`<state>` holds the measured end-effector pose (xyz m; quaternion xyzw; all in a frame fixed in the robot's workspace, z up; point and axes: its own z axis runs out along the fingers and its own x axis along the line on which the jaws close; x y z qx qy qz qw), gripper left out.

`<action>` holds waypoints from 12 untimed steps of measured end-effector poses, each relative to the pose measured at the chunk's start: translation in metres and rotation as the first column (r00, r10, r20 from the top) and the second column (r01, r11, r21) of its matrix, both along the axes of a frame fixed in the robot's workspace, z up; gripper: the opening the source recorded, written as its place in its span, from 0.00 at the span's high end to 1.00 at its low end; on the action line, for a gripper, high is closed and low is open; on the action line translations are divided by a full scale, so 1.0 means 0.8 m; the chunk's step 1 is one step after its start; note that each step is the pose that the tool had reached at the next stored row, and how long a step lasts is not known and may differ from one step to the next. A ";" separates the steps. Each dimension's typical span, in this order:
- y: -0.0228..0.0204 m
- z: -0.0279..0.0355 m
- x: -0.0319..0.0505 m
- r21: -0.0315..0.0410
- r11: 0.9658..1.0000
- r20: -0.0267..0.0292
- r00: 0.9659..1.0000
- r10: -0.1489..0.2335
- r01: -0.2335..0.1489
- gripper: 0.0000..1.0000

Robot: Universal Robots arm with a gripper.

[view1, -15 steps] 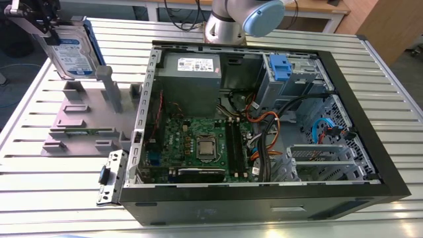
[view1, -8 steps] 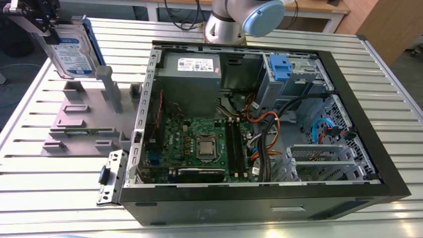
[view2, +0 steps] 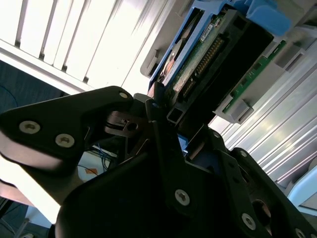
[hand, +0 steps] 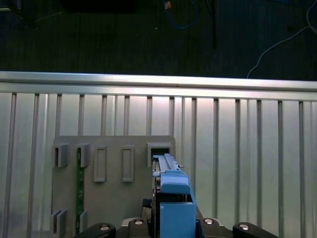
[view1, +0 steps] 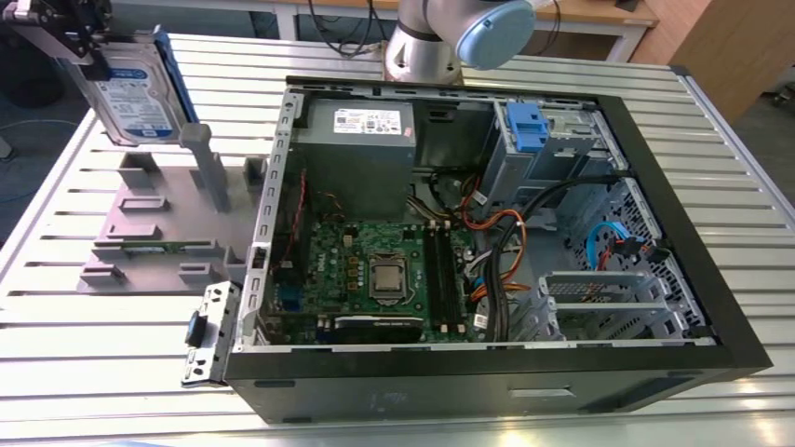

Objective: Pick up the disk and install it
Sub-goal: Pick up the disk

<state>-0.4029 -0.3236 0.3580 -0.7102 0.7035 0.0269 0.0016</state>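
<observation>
One disk (view1: 134, 88) is held in the air at the exterior view's upper left, clamped at its upper end by the gripper (view1: 85, 47), whose fingers are clenched on it. The disk is stood on edge and slightly tilted, with its white-and-blue label turned to the camera and its blue bracket seen along one long edge. It is hung over the grey stand (view1: 149, 223), just beside a tall post (view1: 205, 168); whether its lower end touches the stand cannot be told.

In the first wrist view the disk (hand: 171, 193) is seen end-on over the stand (hand: 114, 193), and a green board (hand: 78, 183) is lodged in another slot. In the second wrist view the disk's (view2: 198, 69) circuit side and connector are shown past the gripper (view2: 158, 114).

The stand is set on a slatted table (view1: 100, 363), beside an open case (view1: 497, 386) in which a motherboard (view1: 372, 270) and a power supply (view1: 354, 140) are seen.
</observation>
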 end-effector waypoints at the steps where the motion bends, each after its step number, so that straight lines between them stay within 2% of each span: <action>1: 0.0000 0.0007 0.000 0.000 1.000 0.000 1.000 0.000 0.000 0.63; 12: 0.0000 0.0080 0.000 0.000 1.000 0.000 1.000 0.000 0.000 0.63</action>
